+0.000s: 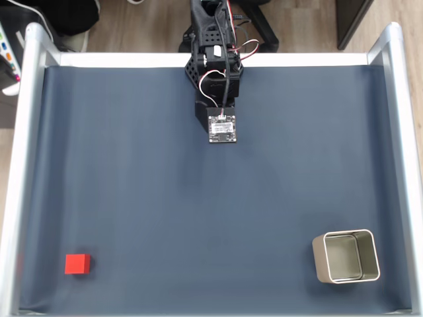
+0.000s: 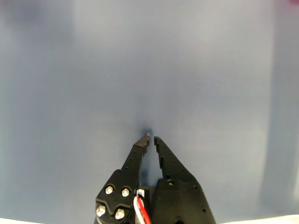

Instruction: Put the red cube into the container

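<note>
End effector [image 2: 150, 137], tips together and empty, sits at the counter's [image 1: 198, 198] far edge; red cube [image 1: 77, 263] lies toward the near-left corner in the fixed view.

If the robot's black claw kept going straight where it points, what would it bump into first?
Probably just the dark blue mat. The black two-finger gripper points down at bare mat close ahead, though depth is hard to judge.

A dark blue mat [image 1: 198, 211] covers the bench, framed by pale metal rails [image 1: 20, 165] at left, right and top in the fixed view. Wooden floor [image 1: 145, 26] lies beyond the top rail, with a dark chair base [image 1: 261, 30] standing on it
</note>
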